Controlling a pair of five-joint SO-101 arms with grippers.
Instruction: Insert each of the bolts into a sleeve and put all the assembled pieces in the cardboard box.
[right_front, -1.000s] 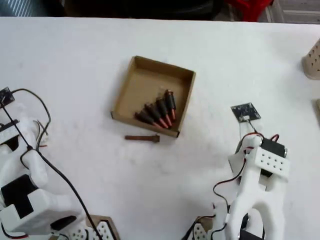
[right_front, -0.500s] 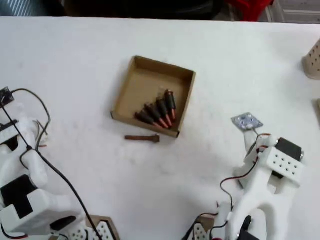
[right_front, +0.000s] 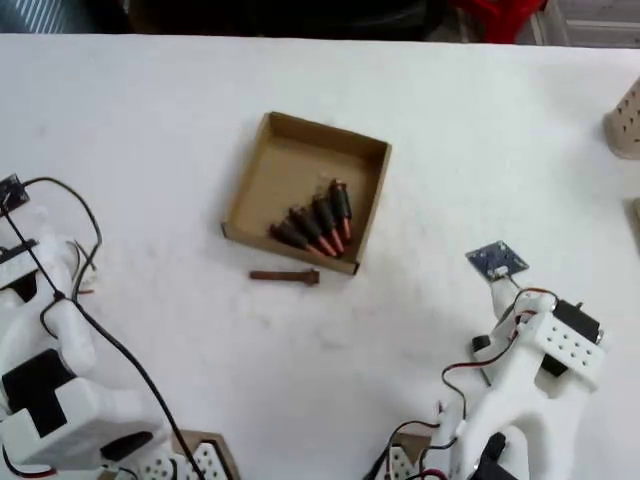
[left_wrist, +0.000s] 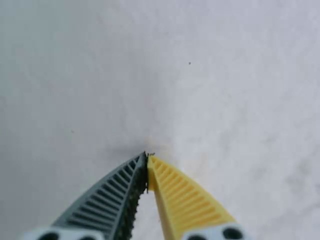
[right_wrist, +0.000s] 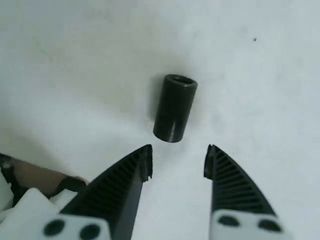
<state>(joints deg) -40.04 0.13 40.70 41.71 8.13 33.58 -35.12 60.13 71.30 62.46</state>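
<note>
The open cardboard box (right_front: 300, 165) sits mid-table with several assembled bolt-and-sleeve pieces (right_front: 315, 225) lying side by side in its near corner. One loose brown bolt (right_front: 285, 276) lies on the table just in front of the box. A black sleeve (right_wrist: 175, 107) stands upright on the white table, just beyond the tips of my right gripper (right_wrist: 177, 160), which is open and holds nothing. The right arm (right_front: 530, 370) stands at the near right, well away from the box. My left gripper (left_wrist: 146, 161) is shut and empty over bare table, on the left arm (right_front: 40, 390) at the near left.
A beige perforated block (right_front: 625, 125) stands at the far right edge. Cables (right_front: 90, 330) loop over the left arm. Brown arm mounts (right_front: 205, 450) sit at the near edge. Open table lies between the two arms and around the box.
The right arm has drawn back toward the near edge and slightly right, away from the box. The left arm, the box and the loose bolt have not moved.
</note>
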